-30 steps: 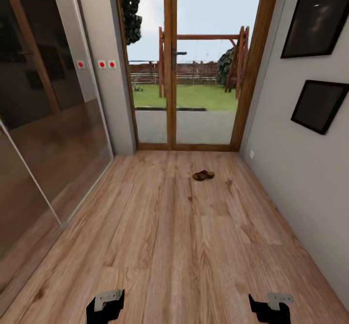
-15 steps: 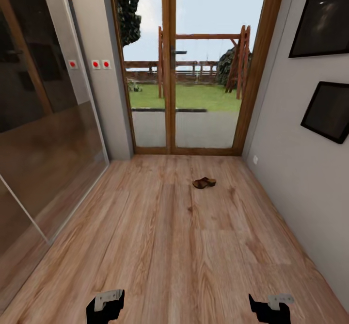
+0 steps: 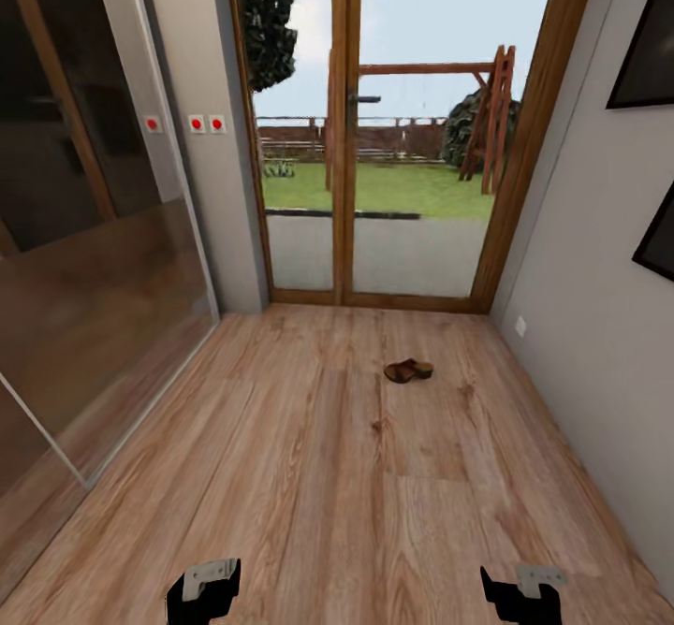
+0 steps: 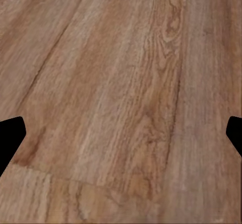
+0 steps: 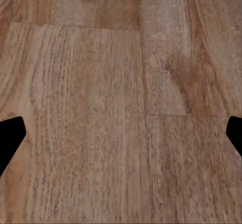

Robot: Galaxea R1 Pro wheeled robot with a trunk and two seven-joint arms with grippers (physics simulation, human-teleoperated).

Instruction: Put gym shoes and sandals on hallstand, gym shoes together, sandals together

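Lying well ahead on the corridor floor (image 3: 309,475), 1 dark brown sandal (image 3: 408,370) was the only task item on record, placed near the glass double door (image 3: 374,157) and toward the right-hand wall (image 3: 590,363); whether the shape was 1 sandal or 2 overlapping could not be told at that range. Its long axis ran roughly crosswise to the corridor, tilted slightly. Left gripper (image 3: 203,589) and right gripper (image 3: 524,593) hung low at the near edge of the head view, both well apart from the sandal. Fingers of each were spread wide with nothing between them: in the left wrist view, dark fingertips (image 4: 10,138) sat at the far edges over bare planks, and likewise the fingertips (image 5: 10,138) in the right wrist view. Bearing: the sandal lay forward and between the 2 arms, somewhat toward the right one, so the right arm was judged the nearer for a pickup once the base closed in. A mirrored sliding panel (image 3: 84,260) lined the left side.
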